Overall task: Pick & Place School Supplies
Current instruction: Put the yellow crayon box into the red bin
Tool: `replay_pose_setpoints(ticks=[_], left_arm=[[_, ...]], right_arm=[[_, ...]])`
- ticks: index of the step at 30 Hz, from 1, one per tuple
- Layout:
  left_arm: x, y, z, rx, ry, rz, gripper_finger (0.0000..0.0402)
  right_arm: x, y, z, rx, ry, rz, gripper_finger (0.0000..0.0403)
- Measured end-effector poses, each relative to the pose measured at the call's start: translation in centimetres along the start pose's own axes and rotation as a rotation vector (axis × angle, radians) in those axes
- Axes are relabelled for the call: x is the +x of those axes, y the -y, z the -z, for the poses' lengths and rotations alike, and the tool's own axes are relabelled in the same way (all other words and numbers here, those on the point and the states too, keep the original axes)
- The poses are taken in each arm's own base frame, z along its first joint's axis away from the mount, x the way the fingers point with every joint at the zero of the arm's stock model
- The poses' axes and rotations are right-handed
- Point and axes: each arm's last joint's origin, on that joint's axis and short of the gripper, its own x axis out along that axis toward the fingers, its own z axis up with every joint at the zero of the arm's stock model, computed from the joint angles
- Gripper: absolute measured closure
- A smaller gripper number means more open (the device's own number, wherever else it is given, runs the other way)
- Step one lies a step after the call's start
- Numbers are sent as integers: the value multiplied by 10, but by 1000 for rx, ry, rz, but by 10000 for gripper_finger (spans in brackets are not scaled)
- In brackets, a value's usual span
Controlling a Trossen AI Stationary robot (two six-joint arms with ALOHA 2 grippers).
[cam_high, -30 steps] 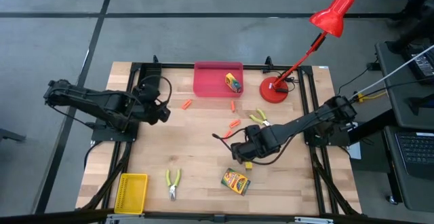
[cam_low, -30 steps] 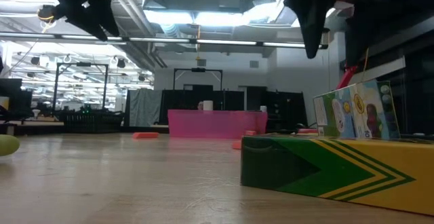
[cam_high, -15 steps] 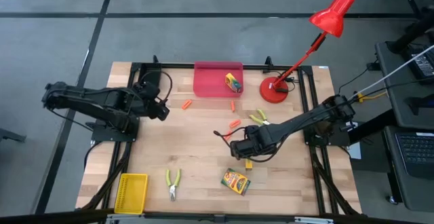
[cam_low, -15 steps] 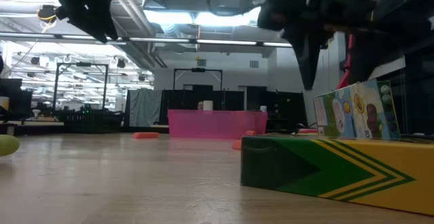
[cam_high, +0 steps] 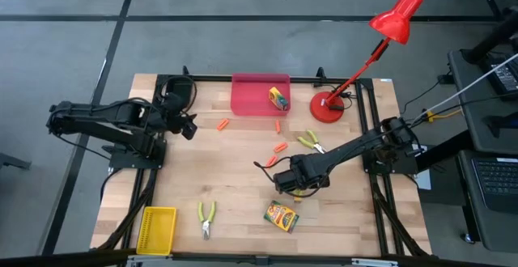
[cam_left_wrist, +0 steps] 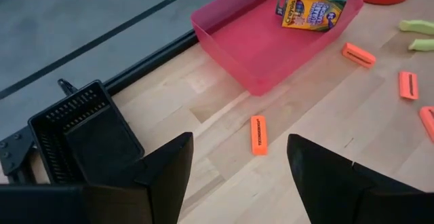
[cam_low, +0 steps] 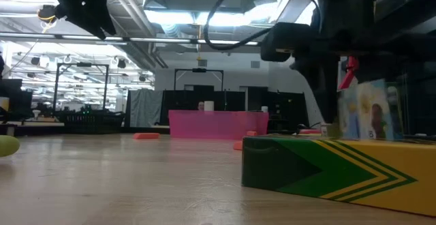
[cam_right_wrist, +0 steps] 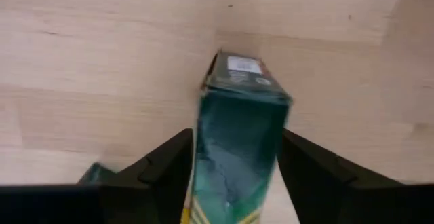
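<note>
A yellow-and-green crayon box [cam_right_wrist: 239, 142] stands on a long narrow side on the table, between the fingers of my right gripper [cam_high: 293, 186], which is down over it. It also shows in the low view [cam_low: 371, 119]. A second box [cam_high: 281, 216] lies flat near the front edge. A third box [cam_left_wrist: 310, 8] lies in the pink bin [cam_high: 252, 95]. Orange sticks [cam_high: 222, 125] [cam_high: 278, 126] [cam_high: 280, 147] lie on the wood before the bin. My left gripper [cam_left_wrist: 237, 183] is open and empty above the table's far left, near one stick [cam_left_wrist: 258, 134]. My right gripper pinches the standing box by its two broad faces between its two fingers [cam_right_wrist: 169, 166], below the box's top side. The fingers come from above, pointing down. The box stands with a long narrow side on the table.
A red desk lamp [cam_high: 328, 105] stands at the far right. Green-handled pliers lie at the front [cam_high: 206, 218] and right of centre [cam_high: 310, 141]. A yellow basket [cam_high: 156, 229] sits at the front left corner.
My right gripper has come down over the standing crayon box. My left gripper has drawn back a little toward the table's far left.
</note>
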Motion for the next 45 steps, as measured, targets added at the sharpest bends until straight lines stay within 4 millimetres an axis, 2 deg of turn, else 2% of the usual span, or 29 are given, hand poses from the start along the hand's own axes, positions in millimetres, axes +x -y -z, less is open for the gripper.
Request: replay_pose_setpoints(ticks=[11, 15, 19, 24, 29, 34, 38, 41, 45], left_arm=[[0, 0, 0, -12, 0, 1, 164], [0, 0, 0, -25, 0, 1, 164], [0, 0, 0, -38, 0, 1, 164], [0, 0, 0, -74, 1, 1, 164], [0, 0, 0, -102, 1, 1, 164], [0, 0, 0, -163, 1, 1, 164], [0, 0, 0, -211, 2, -2, 164], [0, 0, 0, -245, 1, -2, 164], [1, 1, 0, -277, 0, -2, 164]], right_arm=[[5, 3, -3, -54, 39, -1, 295], [-4, 0, -12, -71, 74, -59, 314], [-21, 0, -32, -72, 136, -117, 314], [-53, 4, -79, -78, 267, -202, 300], [-77, 7, -146, -122, 410, -288, 302], [-84, 10, -221, -132, 509, -381, 304], [-85, 14, -270, -102, 578, -480, 304], [-82, 15, -296, -84, 597, -568, 304], [-73, 7, -315, -96, 606, -679, 304]])
